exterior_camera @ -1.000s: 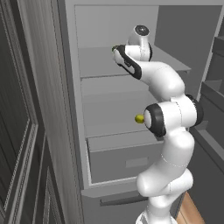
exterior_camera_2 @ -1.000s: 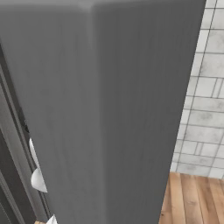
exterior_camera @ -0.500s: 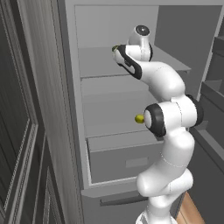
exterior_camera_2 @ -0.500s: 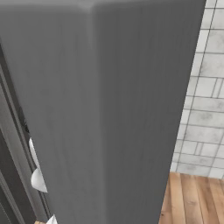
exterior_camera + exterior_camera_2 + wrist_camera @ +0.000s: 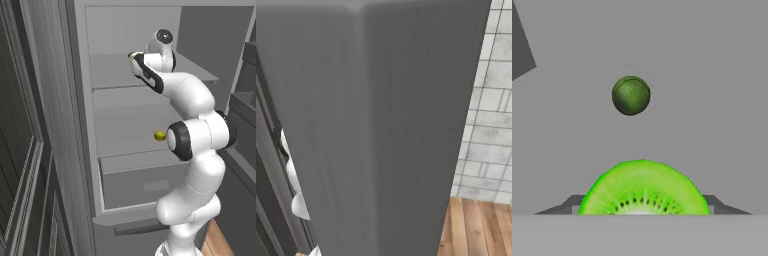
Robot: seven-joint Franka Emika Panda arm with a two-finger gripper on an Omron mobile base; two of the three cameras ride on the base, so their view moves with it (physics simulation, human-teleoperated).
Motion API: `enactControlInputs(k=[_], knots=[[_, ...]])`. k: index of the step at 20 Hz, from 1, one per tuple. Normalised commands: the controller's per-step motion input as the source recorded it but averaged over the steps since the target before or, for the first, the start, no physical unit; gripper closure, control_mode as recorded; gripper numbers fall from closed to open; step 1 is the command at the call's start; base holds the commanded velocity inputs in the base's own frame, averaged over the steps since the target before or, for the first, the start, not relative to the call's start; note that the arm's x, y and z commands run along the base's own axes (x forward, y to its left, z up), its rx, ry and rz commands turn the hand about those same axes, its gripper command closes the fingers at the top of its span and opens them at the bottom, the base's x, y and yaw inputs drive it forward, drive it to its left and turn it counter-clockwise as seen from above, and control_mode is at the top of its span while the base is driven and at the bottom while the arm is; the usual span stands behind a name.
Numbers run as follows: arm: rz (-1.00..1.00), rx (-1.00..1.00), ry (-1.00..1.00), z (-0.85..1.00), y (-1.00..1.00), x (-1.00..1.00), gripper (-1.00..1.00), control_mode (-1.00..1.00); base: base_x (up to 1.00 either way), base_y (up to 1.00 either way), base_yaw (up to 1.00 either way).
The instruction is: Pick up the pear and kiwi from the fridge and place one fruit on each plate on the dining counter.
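Now the claw is clenched on the kiwi; a dark green ball lies beyond it.

place: a home kitchen, rendered
fridge: tall grey one standing open, flat shelves and a drawer
food: pear and kiwi on the shelves
walls: pale tiled wall
floor: wood planks

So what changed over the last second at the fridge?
The gripper closed on the kiwi on the upper fridge shelf; a second ago its jaws stood open. The arm barely moved. The pear on the lower shelf and the dark green ball stayed where they were.
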Motion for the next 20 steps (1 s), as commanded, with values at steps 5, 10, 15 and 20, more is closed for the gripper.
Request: enactControlInputs(k=[5, 10, 15, 20], knots=[[0.00, 0.00, -0.26, 0.39, -0.50, -0.88, 1.00, -1.00, 0.00, 0.00, 0.00], [0.00, 0.00, -0.18, 0.45, -0.19, -1.00, 1.00, -1.00, 0.00, 0.00, 0.00], [0.00, 0.00, -0.03, 0.25, -0.03, -1.00, 1.00, -1.00, 0.00, 0.00, 0.00], [0.00, 0.00, 0.00, 0.16, -0.01, -1.00, 1.00, -1.00, 0.00, 0.00, 0.00]])
